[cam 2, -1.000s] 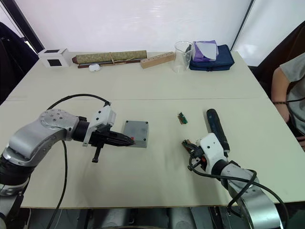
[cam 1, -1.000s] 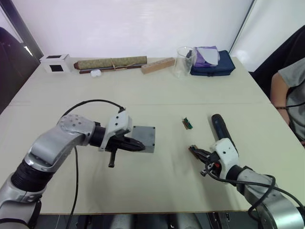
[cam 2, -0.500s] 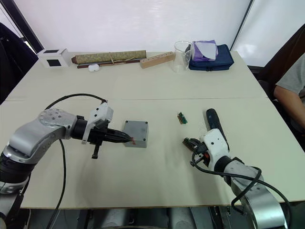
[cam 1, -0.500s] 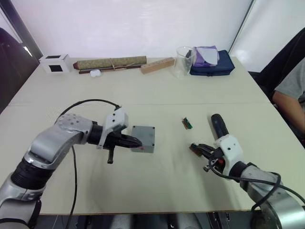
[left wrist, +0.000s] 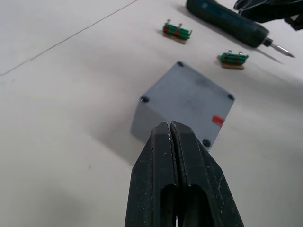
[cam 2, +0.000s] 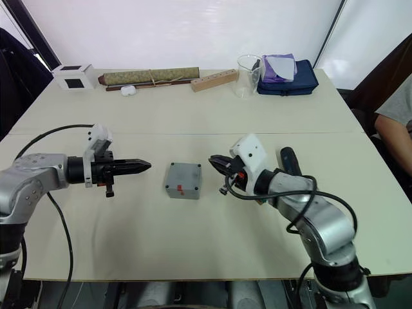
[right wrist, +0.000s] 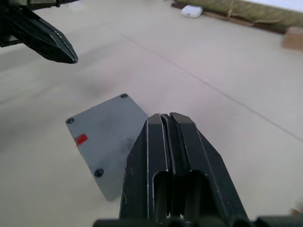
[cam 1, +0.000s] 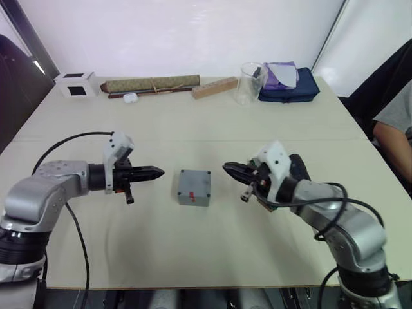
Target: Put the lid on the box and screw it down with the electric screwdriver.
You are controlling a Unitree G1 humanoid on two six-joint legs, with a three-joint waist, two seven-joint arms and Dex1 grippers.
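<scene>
The grey box [cam 1: 194, 187] rests on the table between my two arms. Its upper face [left wrist: 189, 97] has dark holes at the corners and a small red mark. Whether that face is the lid I cannot tell. My left gripper [cam 1: 158, 172] is shut and empty, pointing at the box from a short way to its left. My right gripper [cam 1: 226, 168] is also shut and empty, hovering just right of the box. The black electric screwdriver [left wrist: 227, 23] lies to the right of the box, its body [cam 2: 288, 161] partly behind my right arm.
Two small green bit holders [left wrist: 177, 32] [left wrist: 233, 58] lie near the screwdriver. Along the far edge stand a white cube [cam 1: 76, 84], a rolled mat [cam 1: 152, 84], a wooden block [cam 1: 214, 87], a clear cup [cam 1: 248, 82] and a blue bag [cam 1: 288, 87]. A person [cam 1: 393, 129] sits at the right.
My left gripper has drawn back leftward from the box. My right arm has swung from the front right of the table toward the box.
</scene>
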